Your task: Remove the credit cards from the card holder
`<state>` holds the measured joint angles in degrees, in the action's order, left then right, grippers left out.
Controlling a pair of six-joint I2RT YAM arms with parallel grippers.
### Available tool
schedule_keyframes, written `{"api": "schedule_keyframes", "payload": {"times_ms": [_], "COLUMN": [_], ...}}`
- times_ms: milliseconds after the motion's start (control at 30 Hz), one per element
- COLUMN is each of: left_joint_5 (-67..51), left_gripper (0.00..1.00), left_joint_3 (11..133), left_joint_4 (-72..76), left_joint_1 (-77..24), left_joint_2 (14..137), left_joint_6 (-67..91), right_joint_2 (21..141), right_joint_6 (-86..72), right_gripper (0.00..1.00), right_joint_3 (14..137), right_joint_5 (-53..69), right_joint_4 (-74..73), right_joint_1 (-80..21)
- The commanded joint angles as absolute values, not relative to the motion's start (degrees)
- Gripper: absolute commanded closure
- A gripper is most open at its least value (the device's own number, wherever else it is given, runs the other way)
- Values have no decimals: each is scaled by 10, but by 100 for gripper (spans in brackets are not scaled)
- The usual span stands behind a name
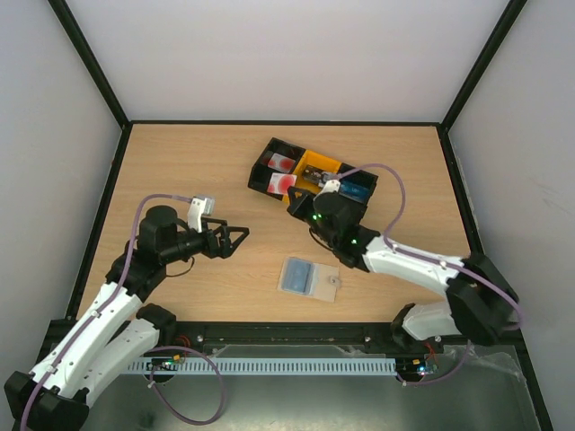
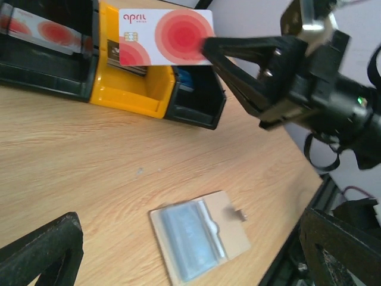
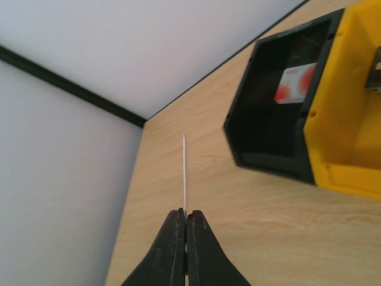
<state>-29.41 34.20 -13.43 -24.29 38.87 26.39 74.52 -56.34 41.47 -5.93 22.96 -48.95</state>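
Credit card: thin, probably stiff, light and slick; best pinched at a short edge, as the closed right hand grips it near the tray. Left hand open; card holder flat on the desk.

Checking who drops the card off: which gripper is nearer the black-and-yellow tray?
Right. The right gripper, shut on a credit card, hovers at the tray's near edge; the left gripper, open, sits well left of it.
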Motion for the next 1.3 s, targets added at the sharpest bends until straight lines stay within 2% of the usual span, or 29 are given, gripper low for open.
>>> {"api": "schedule_keyframes", "payload": {"times_ms": [0, 300, 433, 733, 1267], "left_joint_5": [-251, -261, -259, -263, -274], "left_gripper": [0, 0, 0, 0, 0], "left_joint_3": [352, 349, 347, 344, 340], "left_joint_4": [-166, -165, -163, -156, -148], "left_joint_1": [-240, -239, -240, -240, -240], "left_joint_2": [386, 376, 358, 343, 335], "left_joint_6": [208, 207, 206, 205, 205], "right_joint_2": [832, 1044, 1101, 1161, 1244], "right_joint_6": [-556, -537, -559, -576, -586], "right_gripper": [98, 98, 98, 98, 98], "right_joint_3": [476, 654, 703, 754, 834], "right_joint_5": [-78, -142, -150, -209, -199], "right_joint_4": [238, 227, 225, 211, 187], "right_joint_1": [-460, -441, -430, -419, -383]}}
